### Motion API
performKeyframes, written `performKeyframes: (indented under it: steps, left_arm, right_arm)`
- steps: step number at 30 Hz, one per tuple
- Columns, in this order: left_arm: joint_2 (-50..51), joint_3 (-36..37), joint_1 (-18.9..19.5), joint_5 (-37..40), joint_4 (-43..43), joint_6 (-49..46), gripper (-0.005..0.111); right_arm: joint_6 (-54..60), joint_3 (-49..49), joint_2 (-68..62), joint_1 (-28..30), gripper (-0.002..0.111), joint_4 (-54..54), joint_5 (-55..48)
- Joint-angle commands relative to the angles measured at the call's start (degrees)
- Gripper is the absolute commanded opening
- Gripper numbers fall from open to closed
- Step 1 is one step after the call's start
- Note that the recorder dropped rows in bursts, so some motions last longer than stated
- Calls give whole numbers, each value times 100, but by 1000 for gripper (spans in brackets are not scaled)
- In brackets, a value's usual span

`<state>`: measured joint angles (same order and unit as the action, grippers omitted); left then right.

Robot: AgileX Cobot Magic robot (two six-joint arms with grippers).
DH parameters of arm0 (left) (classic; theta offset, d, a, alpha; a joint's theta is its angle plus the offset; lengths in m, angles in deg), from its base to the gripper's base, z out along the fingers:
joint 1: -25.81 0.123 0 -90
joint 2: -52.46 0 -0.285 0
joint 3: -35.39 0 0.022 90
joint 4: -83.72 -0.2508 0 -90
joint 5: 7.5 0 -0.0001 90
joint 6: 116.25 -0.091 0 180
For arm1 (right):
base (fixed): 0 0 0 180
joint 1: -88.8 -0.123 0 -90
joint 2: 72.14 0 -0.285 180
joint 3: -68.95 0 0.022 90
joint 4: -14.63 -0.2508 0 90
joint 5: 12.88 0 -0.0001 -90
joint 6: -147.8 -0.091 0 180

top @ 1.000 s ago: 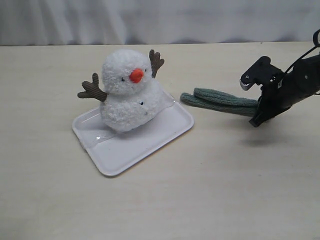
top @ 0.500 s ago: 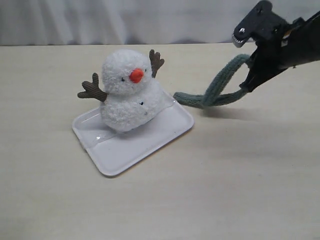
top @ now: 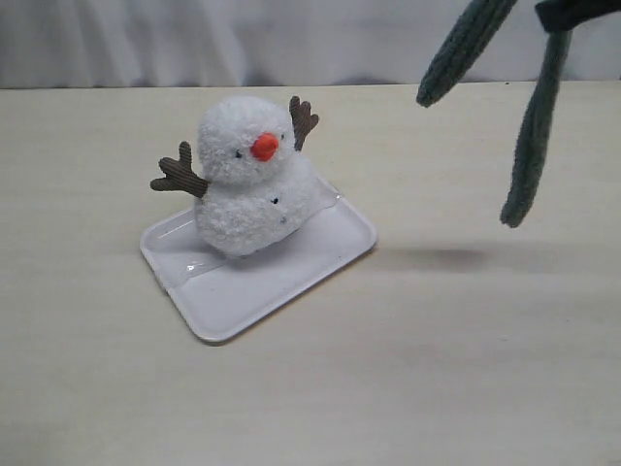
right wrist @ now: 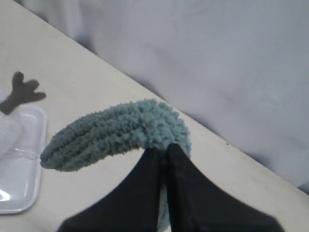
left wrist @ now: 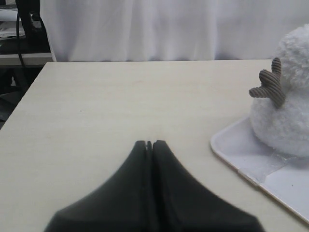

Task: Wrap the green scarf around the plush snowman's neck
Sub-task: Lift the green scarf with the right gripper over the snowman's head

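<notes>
The plush snowman (top: 250,180) sits upright on a white tray (top: 281,277), its orange nose facing the camera; its twig arm and side (left wrist: 285,106) also show in the left wrist view. The green scarf (top: 532,136) hangs in the air at the upper right, two ends dangling clear of the table. My right gripper (right wrist: 164,150) is shut on the green scarf (right wrist: 116,130) near its middle; only a dark bit of that gripper (top: 568,10) shows at the exterior view's top edge. My left gripper (left wrist: 149,144) is shut and holds nothing, low over the table left of the tray.
The white tray (left wrist: 241,159) lies at an angle on the pale wooden table (top: 437,369). A white curtain (top: 243,39) closes off the back. The table's left edge and dark equipment (left wrist: 24,29) appear in the left wrist view.
My right gripper has risen sharply, lifting the scarf fully off the table; it now dangles in the air. The snowman, tray and left gripper have not moved.
</notes>
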<state>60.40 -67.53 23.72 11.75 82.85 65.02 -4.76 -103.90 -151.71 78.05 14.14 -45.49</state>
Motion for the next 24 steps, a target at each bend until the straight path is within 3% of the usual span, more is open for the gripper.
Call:
performKeyframes:
  steps: [1, 6, 13, 18, 24]
  left_arm:
    - [-15, 14, 10, -73, 9, 33, 0]
    - [-15, 14, 10, -73, 9, 33, 0]
    - [-15, 14, 10, -73, 9, 33, 0]
    - [-15, 14, 10, -73, 9, 33, 0]
    - [-15, 14, 10, -73, 9, 33, 0]
  right_arm:
    - [1233, -271, 434, -8, 4, -1143, -518]
    - [3551, -271, 600, -8, 4, -2966, -1039]
    - [5648, -271, 376, -8, 4, -4151, -1107]
    - [6344, -271, -25, -628, 4, -4097, -479]
    - [6594, -283, -651, -1636, 4, -3578, 1216]
